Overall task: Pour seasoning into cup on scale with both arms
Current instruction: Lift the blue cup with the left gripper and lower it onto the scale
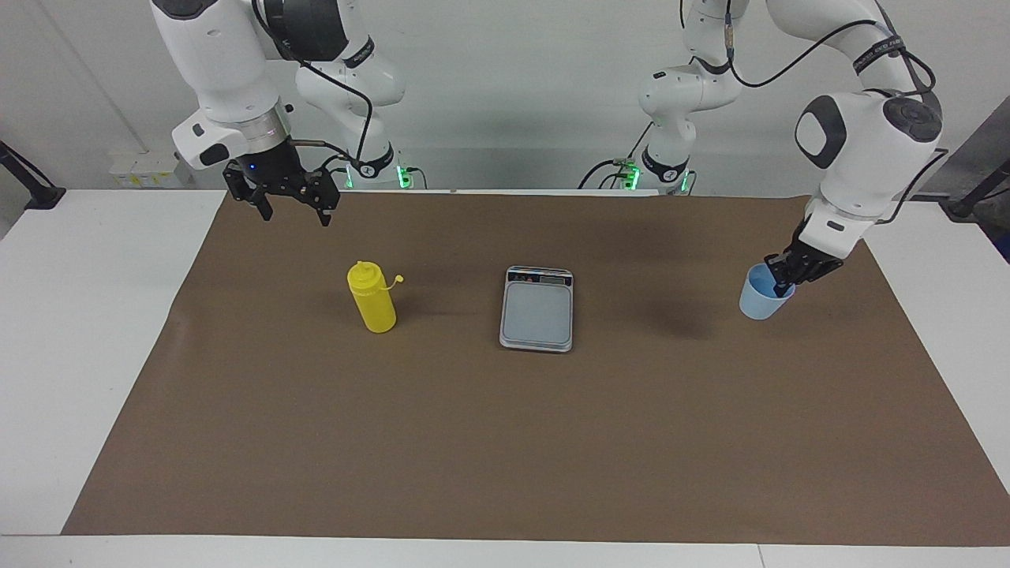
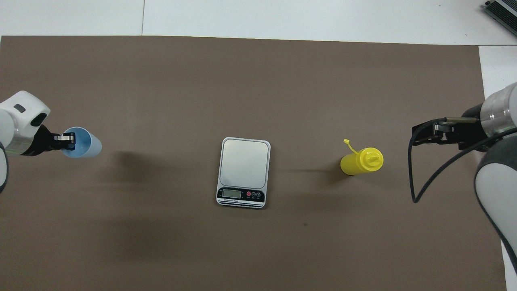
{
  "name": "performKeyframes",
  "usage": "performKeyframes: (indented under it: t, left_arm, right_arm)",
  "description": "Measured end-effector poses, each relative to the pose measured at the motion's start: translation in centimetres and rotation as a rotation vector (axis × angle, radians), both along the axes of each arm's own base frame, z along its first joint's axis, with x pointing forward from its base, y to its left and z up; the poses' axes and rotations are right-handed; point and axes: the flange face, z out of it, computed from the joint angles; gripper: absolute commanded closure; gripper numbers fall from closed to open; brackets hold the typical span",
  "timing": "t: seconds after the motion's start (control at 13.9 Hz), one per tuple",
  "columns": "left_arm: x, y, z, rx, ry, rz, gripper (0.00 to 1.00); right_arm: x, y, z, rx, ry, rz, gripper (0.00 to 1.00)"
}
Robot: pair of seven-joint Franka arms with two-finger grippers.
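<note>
White table, covered by a brown paper mat point(image 1: 505, 442); pale wall at the robots' end.

Left gripper point(image 1: 783, 278) pinches the rim of the blue cup point(image 1: 761, 293), one finger inside, one outside, fingers clamped on the wall. Cup hangs tilted, lifted clear of the mat at the left arm's end; its shadow lies apart from it. Rim grip probably chosen because it leaves the base free to be set flat.

Scale point(image 1: 537, 309) sits mid-mat, platform bare, display toward the robots. Judgement: cup must travel over to it next.

Yellow bottle point(image 1: 372, 297) stands upright toward the right arm's end, little cap hanging off on its tether, so the nozzle looks ready for pouring.

Right gripper point(image 1: 293, 211) waits above the mat's right-hand side, fingers apart, holding nothing, well apart from the bottle.
</note>
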Motion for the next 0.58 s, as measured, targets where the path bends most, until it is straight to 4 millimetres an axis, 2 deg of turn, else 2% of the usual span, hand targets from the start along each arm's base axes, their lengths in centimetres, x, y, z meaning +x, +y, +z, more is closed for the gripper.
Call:
performKeyframes:
  t: [0.14, 0.36, 0.58]
  left_arm:
    - [-0.4, -5.2, 1.2, -0.013, -0.01, -0.02, 1.0]
    - [-2.8, -15.5, 1.0, -0.033, -0.004, -0.024, 1.0]
    - [-5.6, -25.3, -1.3, -0.059, -0.021, -0.028, 1.0]
  right_arm:
    - [0.0, 0.0, 0.0, 0.0, 0.0, 0.0, 0.0]
    - [0.0, 0.0, 0.0, 0.0, 0.0, 0.0, 0.0]
    - [0.0, 0.0, 0.0, 0.0, 0.0, 0.0, 0.0]
